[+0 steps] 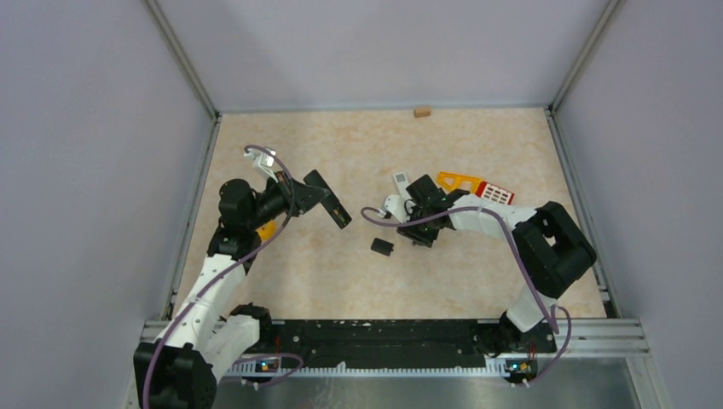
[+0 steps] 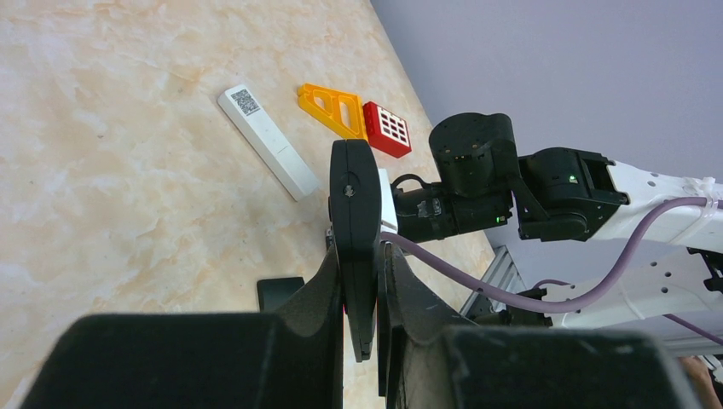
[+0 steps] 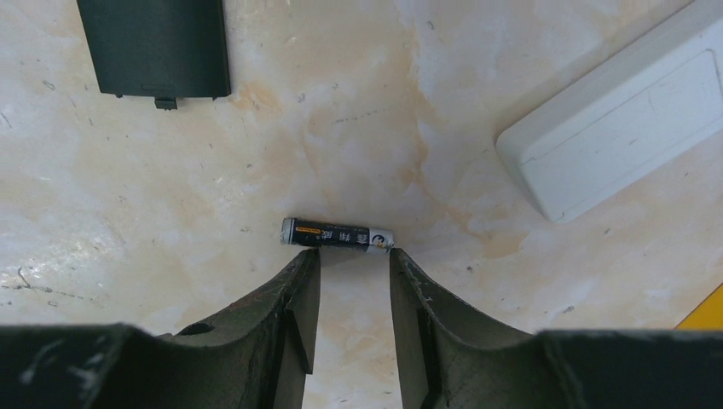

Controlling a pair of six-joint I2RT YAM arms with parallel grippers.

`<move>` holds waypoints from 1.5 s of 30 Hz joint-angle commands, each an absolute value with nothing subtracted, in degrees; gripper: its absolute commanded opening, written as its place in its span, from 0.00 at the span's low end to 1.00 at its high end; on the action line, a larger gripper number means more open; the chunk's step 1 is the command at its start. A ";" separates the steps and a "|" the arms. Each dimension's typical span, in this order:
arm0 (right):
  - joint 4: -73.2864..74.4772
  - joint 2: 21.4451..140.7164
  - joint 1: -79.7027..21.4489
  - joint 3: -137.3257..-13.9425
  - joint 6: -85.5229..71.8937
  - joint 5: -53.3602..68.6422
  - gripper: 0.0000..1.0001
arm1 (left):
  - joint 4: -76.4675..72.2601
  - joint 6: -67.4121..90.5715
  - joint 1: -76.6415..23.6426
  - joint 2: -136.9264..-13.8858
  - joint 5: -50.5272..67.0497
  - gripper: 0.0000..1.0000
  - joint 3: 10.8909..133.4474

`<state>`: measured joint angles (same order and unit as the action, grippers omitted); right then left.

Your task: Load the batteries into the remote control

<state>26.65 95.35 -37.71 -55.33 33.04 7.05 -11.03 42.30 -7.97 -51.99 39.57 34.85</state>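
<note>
My left gripper (image 1: 300,198) is shut on a black remote (image 1: 330,200) and holds it above the table. In the left wrist view the remote (image 2: 355,204) stands edge-on between my fingers (image 2: 362,264). My right gripper (image 1: 416,225) is open and low over the table. In the right wrist view one battery (image 3: 337,234), dark with paler ends, lies crosswise on the table just beyond the tips of the open gripper (image 3: 354,264). It is not between the jaws. No other batteries show. A white remote (image 1: 399,183) lies next to the right gripper.
A flat black cover piece (image 1: 382,246) lies on the table between the arms, also in the right wrist view (image 3: 158,47). An orange piece (image 1: 458,181) and a red grid piece (image 1: 494,192) lie behind the right arm. A small wooden block (image 1: 422,111) sits at the back wall.
</note>
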 commanded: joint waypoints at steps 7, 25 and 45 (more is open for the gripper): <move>26.51 97.32 -37.88 -58.66 30.80 8.35 0.16 | -14.81 42.67 -7.57 -50.32 40.13 0.00 37.12; 25.01 89.64 -40.22 -56.81 34.71 5.14 0.42 | -9.28 40.51 -6.34 -44.59 31.64 0.00 38.05; 26.30 99.06 -47.07 -60.59 37.97 3.00 0.42 | -3.19 39.21 -5.03 -41.88 25.13 0.00 40.81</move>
